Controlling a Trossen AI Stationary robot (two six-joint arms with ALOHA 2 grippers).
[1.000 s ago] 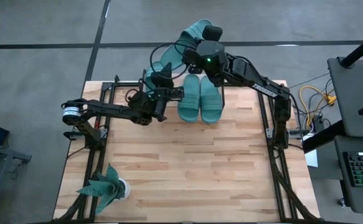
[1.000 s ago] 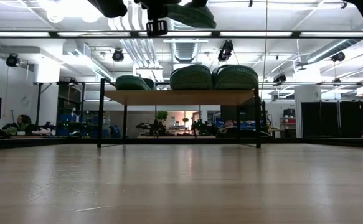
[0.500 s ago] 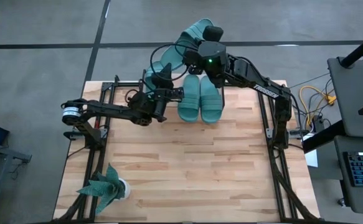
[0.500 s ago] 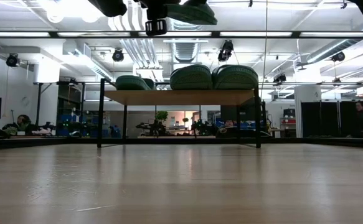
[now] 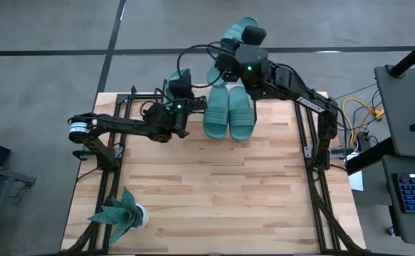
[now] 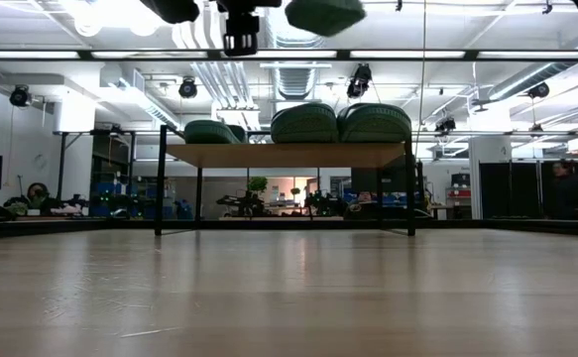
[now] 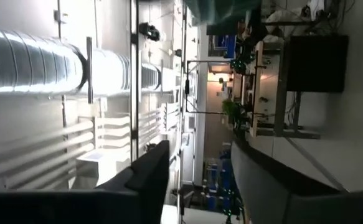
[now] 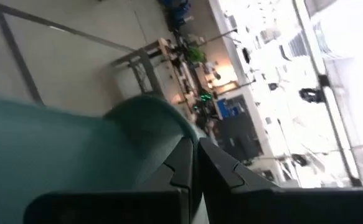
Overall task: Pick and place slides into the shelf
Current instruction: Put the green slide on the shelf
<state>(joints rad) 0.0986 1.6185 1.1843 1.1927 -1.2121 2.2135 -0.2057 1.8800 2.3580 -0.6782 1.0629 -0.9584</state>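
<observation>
Overhead, ducts (image 6: 219,79) and lamps (pale plank tabletop (image 6: 289,288) below)

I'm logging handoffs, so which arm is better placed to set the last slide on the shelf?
The right. Its end effector is shut on the raised slide above the shelf. The left end effector holds nothing, beside the three slides already there.

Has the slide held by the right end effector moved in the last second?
Yes. In the high view the held slide shifted right and farther from the table, relative to the shelf.
</observation>
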